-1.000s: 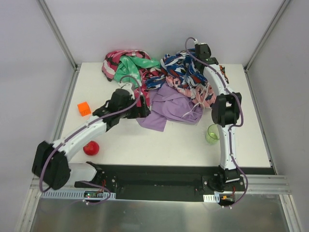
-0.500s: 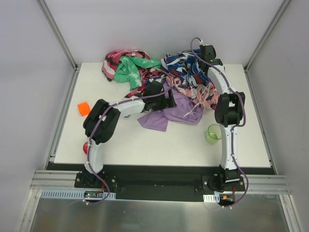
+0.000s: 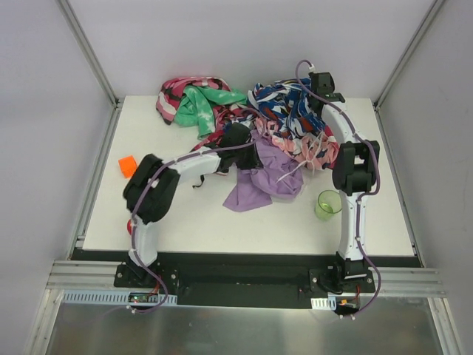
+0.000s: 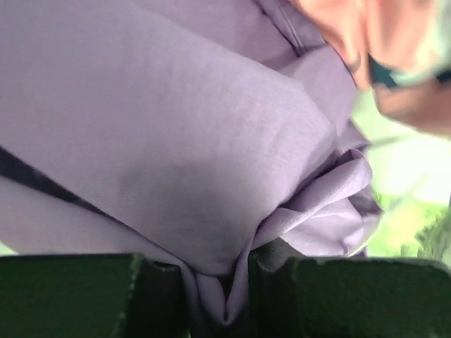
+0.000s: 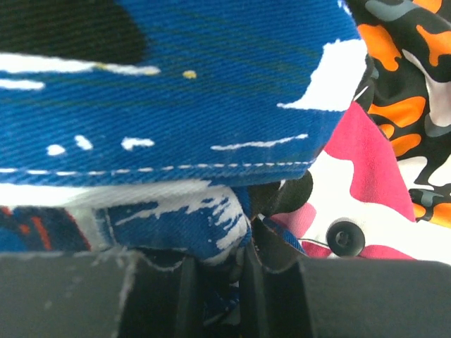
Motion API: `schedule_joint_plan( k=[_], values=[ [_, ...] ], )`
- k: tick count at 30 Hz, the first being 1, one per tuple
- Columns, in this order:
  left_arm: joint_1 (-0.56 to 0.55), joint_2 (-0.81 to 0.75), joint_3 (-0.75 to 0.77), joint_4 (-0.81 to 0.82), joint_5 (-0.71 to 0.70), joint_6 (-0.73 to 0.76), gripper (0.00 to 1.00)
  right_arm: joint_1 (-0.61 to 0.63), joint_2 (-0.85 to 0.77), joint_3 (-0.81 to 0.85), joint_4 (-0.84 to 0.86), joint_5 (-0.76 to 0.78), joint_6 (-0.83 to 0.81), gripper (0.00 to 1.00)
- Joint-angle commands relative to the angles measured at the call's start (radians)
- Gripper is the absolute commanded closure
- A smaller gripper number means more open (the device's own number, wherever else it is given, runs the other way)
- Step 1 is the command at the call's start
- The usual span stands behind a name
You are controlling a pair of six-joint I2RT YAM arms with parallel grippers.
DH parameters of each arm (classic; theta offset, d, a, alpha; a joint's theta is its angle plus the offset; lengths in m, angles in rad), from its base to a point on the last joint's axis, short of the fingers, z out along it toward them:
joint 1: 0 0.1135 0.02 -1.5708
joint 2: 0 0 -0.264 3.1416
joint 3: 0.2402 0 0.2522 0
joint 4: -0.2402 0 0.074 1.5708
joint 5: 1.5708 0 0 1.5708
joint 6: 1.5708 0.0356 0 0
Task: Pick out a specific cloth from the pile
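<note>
The lilac-purple cloth (image 3: 264, 183) lies at the front of the pile (image 3: 244, 118), partly under its pink and blue-white garments. My left gripper (image 3: 250, 154) is shut on a fold of this cloth (image 4: 211, 176), pinched between the dark fingers (image 4: 158, 296) at the bottom of the left wrist view. My right gripper (image 3: 319, 95) sits at the back right of the pile, shut on the blue-white patterned cloth (image 5: 176, 127), which fills most of its wrist view. Magenta and orange-black fabric (image 5: 402, 105) shows to the right there.
A mint-green garment (image 3: 198, 107) lies at the pile's back left. A green cup (image 3: 326, 205) stands by the right arm, right of the cloth. An orange block (image 3: 128, 166) sits near the table's left edge, and a red ball (image 3: 131, 224) is mostly hidden behind the left arm.
My left arm swung in from the left to the lilac cloth and its jaws closed on a fold. The cloth's front edge bunched up and shifted right. My right gripper drifted slightly to the right and front.
</note>
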Motion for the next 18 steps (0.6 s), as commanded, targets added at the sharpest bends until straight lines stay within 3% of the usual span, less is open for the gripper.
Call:
schedule_joint_plan(
  k=[1,8,12,18],
  values=[
    [-0.006,-0.470,-0.120,0.028,-0.080,0.158,1.00,-0.035,-0.002,-0.029,-0.174,0.040,-0.016,0.91],
    [-0.004,-0.994,-0.152,-0.001,-0.203,0.414,1.00,-0.065,0.015,0.008,-0.214,0.048,-0.014,0.91],
    [-0.004,-1.074,-0.004,-0.061,-0.290,0.522,1.00,-0.068,0.013,0.014,-0.214,0.037,-0.008,0.91],
    [-0.004,-1.047,0.223,-0.138,-0.352,0.623,1.00,-0.067,0.007,0.016,-0.214,0.021,-0.010,0.90]
  ],
)
